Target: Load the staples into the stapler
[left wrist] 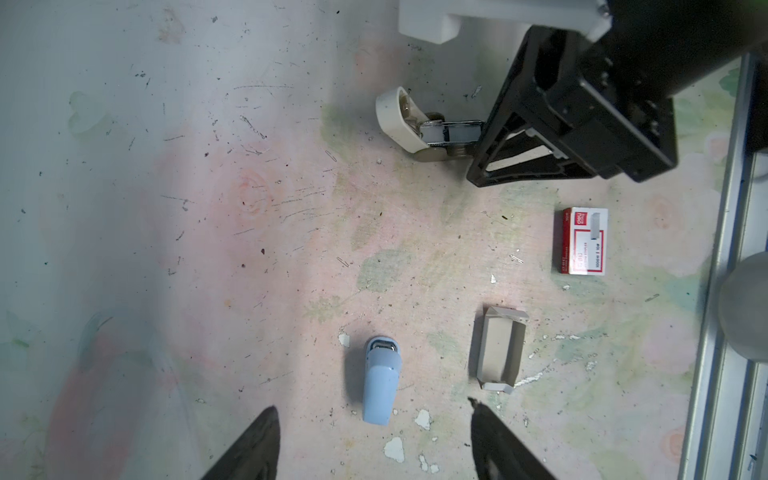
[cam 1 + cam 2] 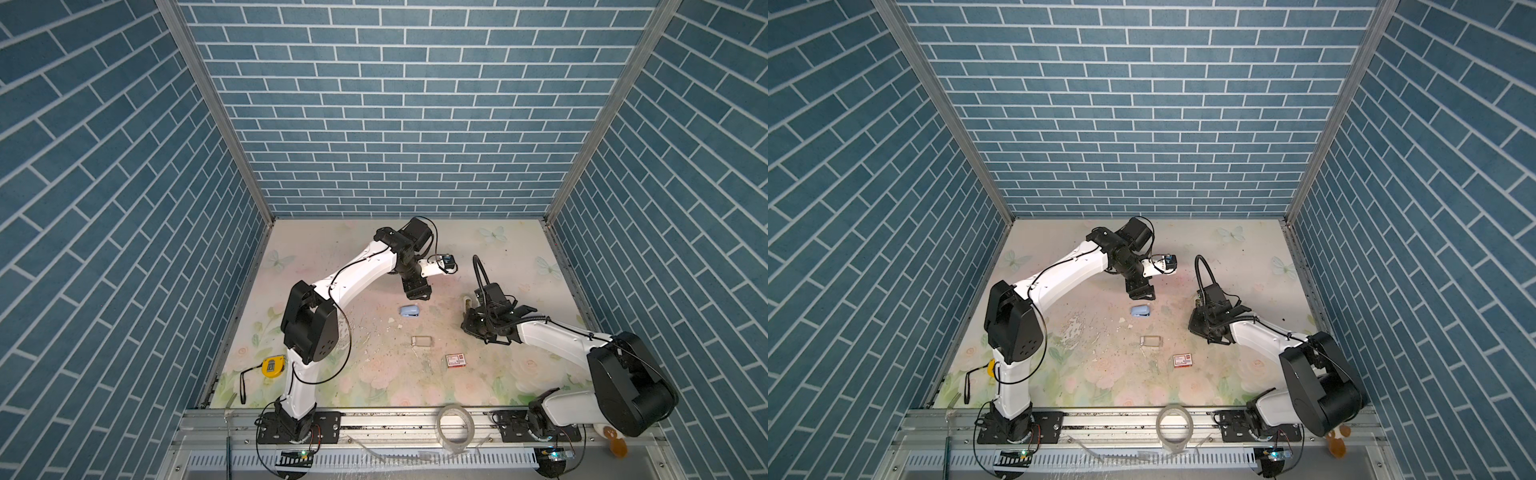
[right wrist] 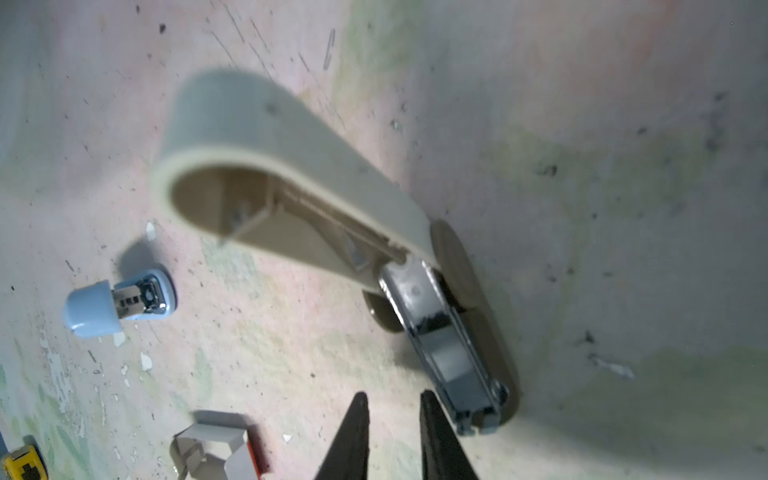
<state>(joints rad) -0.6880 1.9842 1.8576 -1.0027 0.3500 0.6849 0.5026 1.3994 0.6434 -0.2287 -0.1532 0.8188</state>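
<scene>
Cream stapler [image 3: 291, 166] is lying on the bench [image 2: 511, 257] w/ lid flipped open and chrome magazine [image 3: 419, 299] showing, so the opening step is looking done. Staples [image 3: 446, 358]: a flat grey strip seems to be sitting in that magazine. Prob. them, tho I can't rule out the pusher. Cardboard tray [image 1: 500, 349] is looking empty, and the red-and-white box [image 1: 582, 241] is lying near it. Left to do, I'm judging: check the strip is seating properly, then fold the lid down till it's closing fully.

Right pincer [image 3: 394, 399] is hovering just beside the magazine's free end, tips nearly pressed together w/ a slim gap, nothing pinched. Left pincer [image 2: 417, 294] is hanging spread over the blue stapler [image 1: 380, 382], holding nothing.

Room: cream stapler is sitting right of centre, well apart from the far wall and right rail, w/ bare bench around it. Blue stapler, tray and box are lying toward the middle and front, well apart from it. Left arm is hanging near the middle, so any wide swing there is needing care. Tape measure [image 2: 273, 365] is sitting by the front-left edge, out of the way.
</scene>
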